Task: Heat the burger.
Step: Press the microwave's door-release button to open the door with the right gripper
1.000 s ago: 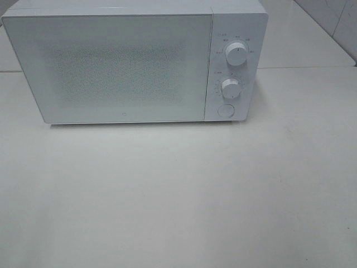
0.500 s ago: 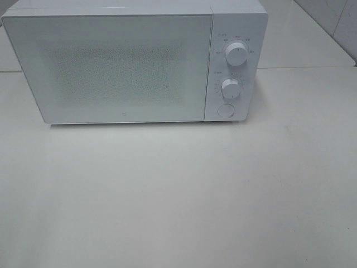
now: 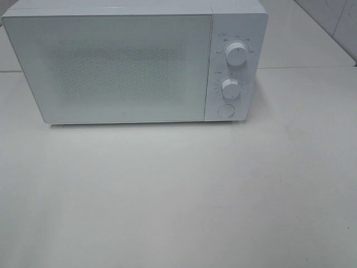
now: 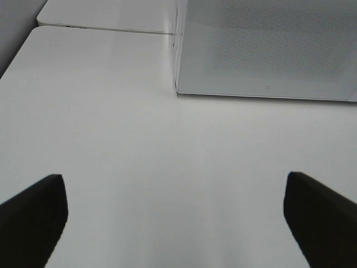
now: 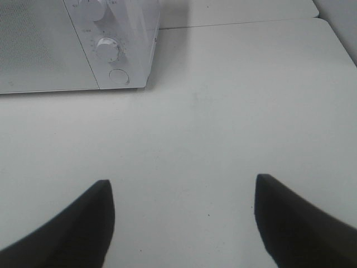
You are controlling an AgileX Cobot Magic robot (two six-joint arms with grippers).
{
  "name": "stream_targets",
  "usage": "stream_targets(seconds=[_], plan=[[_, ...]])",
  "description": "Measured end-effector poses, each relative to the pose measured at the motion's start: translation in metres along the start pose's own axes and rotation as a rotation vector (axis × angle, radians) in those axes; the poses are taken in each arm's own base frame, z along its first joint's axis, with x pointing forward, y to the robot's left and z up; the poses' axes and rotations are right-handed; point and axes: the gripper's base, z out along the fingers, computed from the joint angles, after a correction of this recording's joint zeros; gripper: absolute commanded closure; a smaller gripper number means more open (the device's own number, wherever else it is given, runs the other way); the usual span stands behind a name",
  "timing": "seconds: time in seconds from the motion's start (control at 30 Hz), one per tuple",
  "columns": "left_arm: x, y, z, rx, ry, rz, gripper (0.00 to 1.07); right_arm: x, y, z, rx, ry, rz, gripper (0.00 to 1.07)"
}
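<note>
The burger is out of view in every frame. A white microwave (image 3: 134,61) stands at the back of the table with its door (image 3: 111,67) shut; its corner shows in the left wrist view (image 4: 268,50) and its control side in the right wrist view (image 5: 78,44). My left gripper (image 4: 175,215) is open over bare tabletop in front of the microwave's left corner, nothing between its dark fingers (image 4: 33,215). My right gripper (image 5: 181,223) is open too, over bare table in front of the control panel. Neither arm shows in the exterior high view.
The microwave's panel carries two white knobs (image 3: 236,54) (image 3: 230,87) and a round button (image 3: 225,110). A white table (image 3: 178,195) spreads in front of it, with a seam to a second table behind (image 3: 301,67). The table's left edge (image 4: 17,53) shows near the left gripper.
</note>
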Motion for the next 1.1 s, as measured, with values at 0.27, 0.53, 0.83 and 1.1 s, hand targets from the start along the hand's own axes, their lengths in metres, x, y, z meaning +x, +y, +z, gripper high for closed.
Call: stream_targets(seconds=[0.27, 0.53, 0.83, 1.1], plan=[[0.0, 0.0, 0.0, 0.0, 0.0, 0.0, 0.09, 0.0, 0.0, 0.0, 0.0, -0.001, 0.011, 0.38], [0.0, 0.0, 0.0, 0.0, 0.0, 0.0, 0.09, -0.019, 0.001, 0.008, -0.001, -0.019, 0.037, 0.38], [0.0, 0.0, 0.0, 0.0, 0.0, 0.0, 0.09, -0.054, 0.003, 0.047, -0.002, -0.03, 0.038, 0.38], [0.0, 0.0, 0.0, 0.0, 0.0, 0.0, 0.09, -0.071, 0.004, 0.087, 0.001, 0.021, 0.038, 0.38]])
